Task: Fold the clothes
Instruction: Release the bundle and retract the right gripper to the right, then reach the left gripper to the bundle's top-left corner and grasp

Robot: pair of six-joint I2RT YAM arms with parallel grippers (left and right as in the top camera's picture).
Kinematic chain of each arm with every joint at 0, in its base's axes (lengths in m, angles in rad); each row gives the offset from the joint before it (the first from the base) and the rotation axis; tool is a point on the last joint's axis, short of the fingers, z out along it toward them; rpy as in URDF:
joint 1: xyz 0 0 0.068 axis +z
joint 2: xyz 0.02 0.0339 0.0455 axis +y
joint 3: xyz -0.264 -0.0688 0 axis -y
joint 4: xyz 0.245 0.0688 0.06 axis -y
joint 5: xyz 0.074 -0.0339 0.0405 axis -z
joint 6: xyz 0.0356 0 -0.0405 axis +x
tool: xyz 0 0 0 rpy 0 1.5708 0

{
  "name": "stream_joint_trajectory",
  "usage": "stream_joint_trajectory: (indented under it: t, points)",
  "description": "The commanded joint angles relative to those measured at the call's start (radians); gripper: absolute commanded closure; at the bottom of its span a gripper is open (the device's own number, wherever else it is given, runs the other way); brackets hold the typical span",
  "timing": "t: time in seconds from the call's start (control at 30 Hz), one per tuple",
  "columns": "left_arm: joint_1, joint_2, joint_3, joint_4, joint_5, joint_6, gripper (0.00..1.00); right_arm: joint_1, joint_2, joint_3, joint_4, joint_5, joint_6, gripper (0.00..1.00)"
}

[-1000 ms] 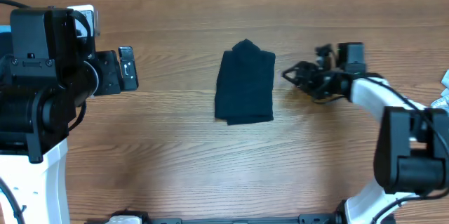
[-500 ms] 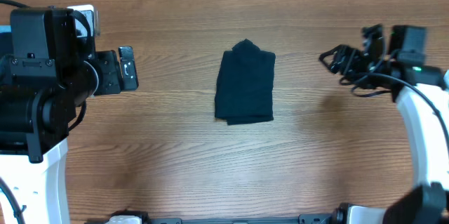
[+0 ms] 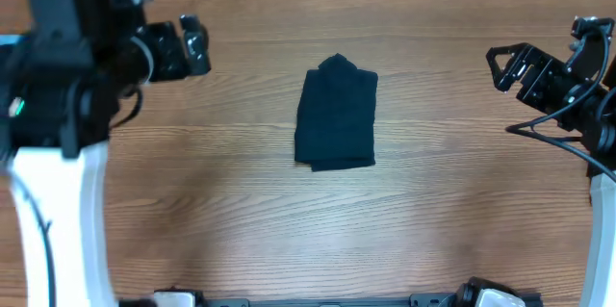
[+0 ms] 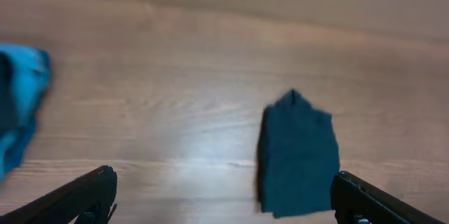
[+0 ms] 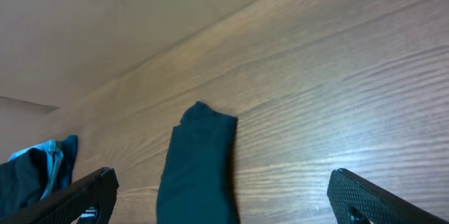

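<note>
The folded navy shirt (image 3: 336,115) lies flat at the centre of the overhead frame on the wooden table (image 3: 241,220), a narrow rectangle with a small bump at its top edge. The left gripper (image 3: 195,45) hangs in the upper left, well apart from the shirt, jaws spread wide and empty. The right gripper (image 3: 507,64) sits near the upper right edge, jaws likewise parted and holding nothing. A blurred light blue cloth (image 4: 19,104) shows at the left edge of the left wrist view.
</note>
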Motion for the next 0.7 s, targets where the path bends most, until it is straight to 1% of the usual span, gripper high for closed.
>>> stream_joint_trajectory:
  t: [0.0,0.03,0.1,0.13,0.2,0.27,0.33,0.43,0.53,0.6,0.67]
  points:
    - [-0.005,0.238,-0.004,-0.019,0.22,0.079,0.06,-0.003,0.006,0.02,-0.023,0.015,-0.002,0.0]
    - [-0.005,0.286,-0.004,-0.019,0.285,0.106,0.08,-0.003,0.006,0.02,-0.032,0.015,-0.002,0.0]
    - [0.0,0.386,-0.004,-0.015,0.402,0.167,0.08,-0.003,0.006,0.02,-0.039,0.015,-0.002,0.0]
    - [0.005,0.427,-0.004,-0.016,0.43,0.176,0.08,-0.003,0.006,0.02,-0.039,0.015,-0.002,0.0]
    - [0.015,0.506,-0.004,-0.035,0.525,0.24,0.08,-0.003,0.006,0.02,-0.039,0.015,-0.002,0.0]
    - [0.018,0.562,-0.004,-0.06,0.57,0.295,0.08,-0.003,0.006,0.02,-0.039,0.015,-0.002,0.0]
    - [0.02,0.629,-0.013,-0.09,0.576,0.357,0.09,-0.003,0.006,0.02,-0.039,0.015,-0.002,0.0]
    - [0.014,0.682,-0.039,-0.09,0.618,0.419,0.09,-0.003,0.006,0.02,-0.039,0.015,-0.002,0.0]
    - [0.002,0.718,-0.088,-0.037,0.632,0.428,0.08,-0.003,0.006,0.02,-0.039,0.014,-0.002,0.0]
    - [-0.013,0.727,-0.132,0.022,0.624,0.396,0.04,-0.003,0.006,0.02,-0.039,0.015,-0.002,0.0]
    - [-0.031,0.727,-0.179,0.088,0.623,0.351,0.04,-0.003,0.006,0.02,-0.039,0.014,-0.002,0.0]
